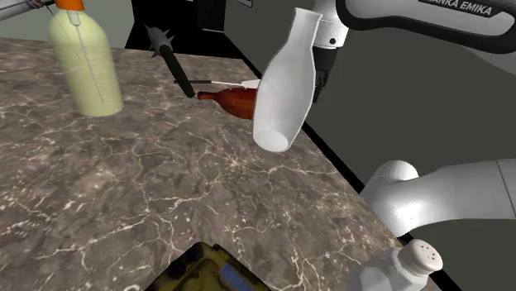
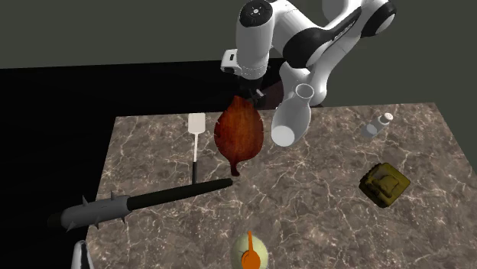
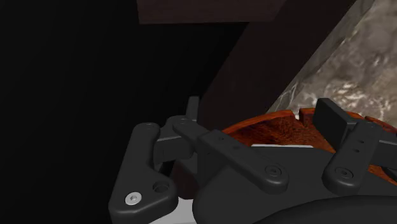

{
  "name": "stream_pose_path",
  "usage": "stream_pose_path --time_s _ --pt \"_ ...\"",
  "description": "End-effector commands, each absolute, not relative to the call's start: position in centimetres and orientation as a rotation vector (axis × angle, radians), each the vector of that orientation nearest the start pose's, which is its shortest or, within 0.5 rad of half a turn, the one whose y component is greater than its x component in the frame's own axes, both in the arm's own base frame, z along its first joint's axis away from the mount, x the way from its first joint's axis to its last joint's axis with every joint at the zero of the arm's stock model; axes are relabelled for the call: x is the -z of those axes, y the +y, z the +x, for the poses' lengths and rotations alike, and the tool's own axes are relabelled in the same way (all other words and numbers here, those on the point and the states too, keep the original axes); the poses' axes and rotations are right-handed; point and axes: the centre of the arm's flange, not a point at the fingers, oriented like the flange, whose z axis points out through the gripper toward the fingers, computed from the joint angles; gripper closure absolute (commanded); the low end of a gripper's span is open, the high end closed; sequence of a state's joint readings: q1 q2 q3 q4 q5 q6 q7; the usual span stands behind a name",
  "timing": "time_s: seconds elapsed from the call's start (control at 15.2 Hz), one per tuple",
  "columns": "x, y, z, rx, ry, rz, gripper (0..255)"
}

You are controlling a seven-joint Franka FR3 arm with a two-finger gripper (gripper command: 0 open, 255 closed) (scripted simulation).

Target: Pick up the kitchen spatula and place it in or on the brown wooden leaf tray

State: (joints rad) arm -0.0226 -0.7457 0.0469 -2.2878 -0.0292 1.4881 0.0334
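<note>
Marble countertop [image 2: 321,191]: spatula [image 2: 196,131] lies flat near the arm-side edge, just beside the leaf tray [image 2: 239,134], not held. Gripper [image 2: 254,95] hangs open and empty over the tray's end, so it probably needs shifting to the spatula. White vase [image 1: 285,87] blocks it in the shoulder view; the wrist view shows fingers [image 3: 229,156] apart.

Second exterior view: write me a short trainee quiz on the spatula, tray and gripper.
1. True or false: the spatula lies in the leaf tray.
2. Which thing is nearest the tray on the second exterior view's right? A white vase; B salt shaker; C spiked club.
3. Fill in: in the wrist view the gripper has its fingers ____.
Key: 1 false, it lies beside the tray; 2 A; 3 apart.
</note>
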Motion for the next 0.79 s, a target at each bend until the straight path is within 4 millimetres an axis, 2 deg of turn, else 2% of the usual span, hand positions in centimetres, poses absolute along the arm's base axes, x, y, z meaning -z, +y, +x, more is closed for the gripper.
stream_pose_path --time_s 0.0,0.4,0.73 --pt "-60.3 0.9 31.0 -0.085 0.038 -3.202 0" --pt "-60.8 -0.5 38.2 -0.036 -0.415 -3.151 0" --pt "-61.4 -0.2 44.4 0.005 -0.782 -3.059 0"
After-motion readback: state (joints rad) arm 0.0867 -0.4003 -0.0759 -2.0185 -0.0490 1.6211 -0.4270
